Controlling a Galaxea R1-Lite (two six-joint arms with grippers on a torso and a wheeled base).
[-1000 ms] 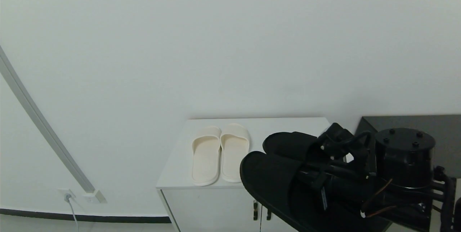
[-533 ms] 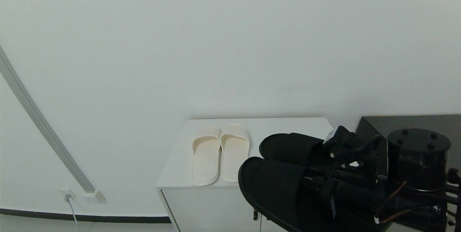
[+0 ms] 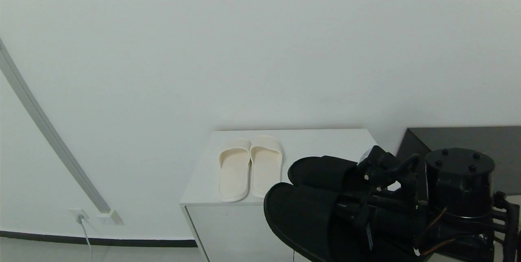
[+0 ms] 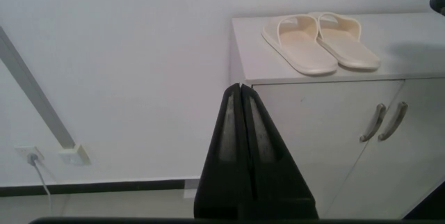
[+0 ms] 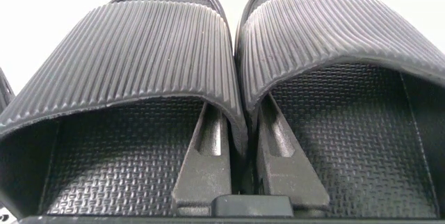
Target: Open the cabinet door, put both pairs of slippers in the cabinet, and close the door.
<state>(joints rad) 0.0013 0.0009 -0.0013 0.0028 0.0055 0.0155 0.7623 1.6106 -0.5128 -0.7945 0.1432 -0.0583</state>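
pincer of right arm [image 5: 240, 133] clamping black slippers [image 3: 309, 213], held out before cabinet [image 3: 325, 140]

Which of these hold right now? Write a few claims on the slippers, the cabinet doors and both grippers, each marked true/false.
1. The right gripper is shut on the black slippers. True.
2. The white slippers sit behind the cabinet doors. False: they lie side by side on the cabinet top.
3. The cabinet doors are shut. True.
4. The left gripper holds a white slipper. False: it is shut and empty, apart from the cabinet.
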